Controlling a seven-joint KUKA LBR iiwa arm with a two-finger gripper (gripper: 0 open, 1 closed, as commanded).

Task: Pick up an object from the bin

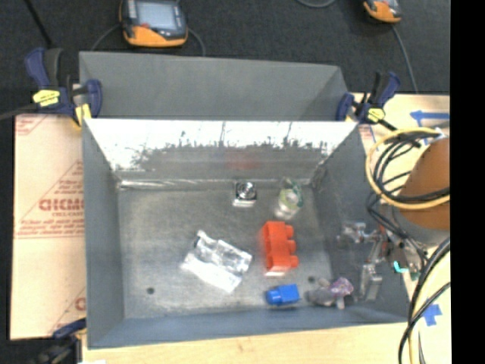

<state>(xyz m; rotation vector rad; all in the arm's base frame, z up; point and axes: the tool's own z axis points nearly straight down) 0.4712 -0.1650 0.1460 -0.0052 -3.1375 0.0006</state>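
From my remote station I saw the arm point(424, 192), with its orange cover and looped cables, reaching into the grey metal bin point(102, 226) from 3 o'clock. The jaws hung low against the bin's 3 o'clock wall, down toward the 4 o'clock corner, and I could not tell whether they were apart or together. The thing nearest them was a small purple-grey lump point(334, 290). It lay on the floor in that 4 o'clock corner, just beside the jaws on their 9 o'clock side, and I could not make out whether the two touched. At 9 o'clock of the lump, near it, sat a small blue piece point(283, 295). Close at 12 o'clock of that stood an orange-red block point(279, 246), a little toward 3 o'clock of the bin's middle. A crumpled clear plastic packet point(216, 260) lay toward 7 o'clock of the middle, well apart from the jaws. By the 12 o'clock wall rested a small shiny metal piece point(244, 192), and a small clear, greenish thing point(289, 198) lay at about 1 o'clock.
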